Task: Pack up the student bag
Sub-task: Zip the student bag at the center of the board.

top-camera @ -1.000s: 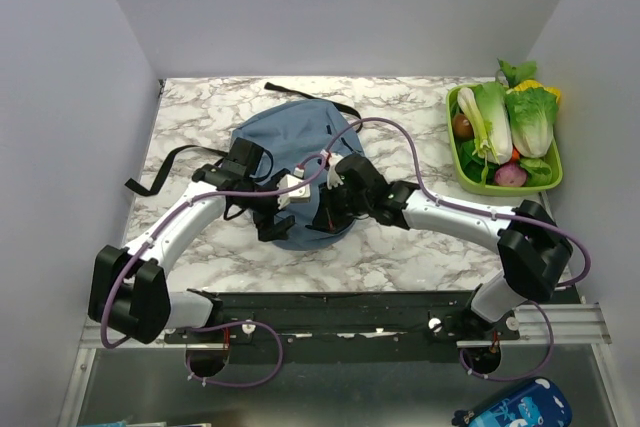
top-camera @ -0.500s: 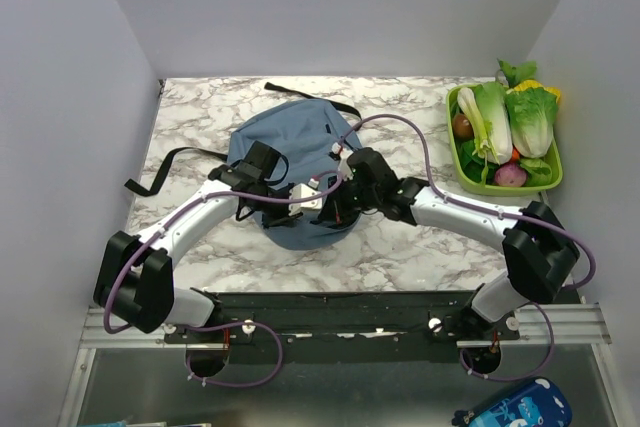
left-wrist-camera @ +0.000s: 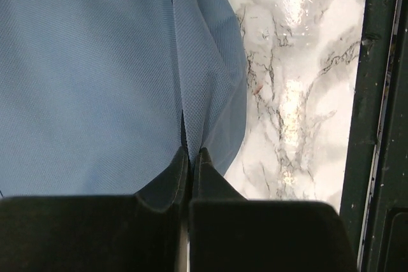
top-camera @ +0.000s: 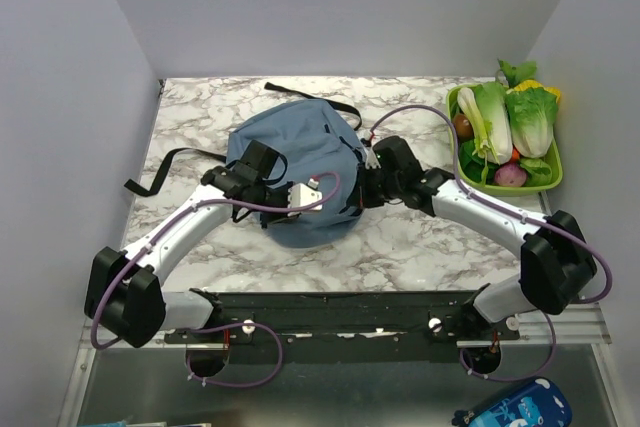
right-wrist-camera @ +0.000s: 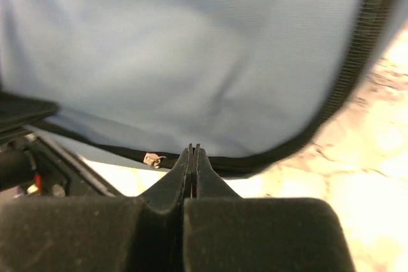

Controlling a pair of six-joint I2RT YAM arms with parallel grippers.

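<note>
Student bag (top-camera: 298,147) lies flat at mid-worktop, dusty blue and rounded, with its long black straps (top-camera: 165,169) trailing off to the left and one running behind its far edge. We cannot see into it, so its contents are unknown. The left pincer (left-wrist-camera: 190,152) is clenched on a raised fold of the bag's blue fabric near the near edge, the cloth pinched between its fingers. The right pincer (right-wrist-camera: 192,148) is clenched too, its tips meeting at the bag's black zip edge on the right side, a small metal zip pull (right-wrist-camera: 152,158) just beside them. We cannot tell whether any fabric is caught there. The marbled worktop (top-camera: 400,247) shows bare around the bag. At the far right corner sits a green tray (top-camera: 505,190) well apart from the bag, holding leafy cabbages (top-camera: 530,117), a purple onion (top-camera: 510,174) and other vegetables. A bright blue pouch (top-camera: 520,407) with white marks lies below the worktop's near edge, at right.
</note>
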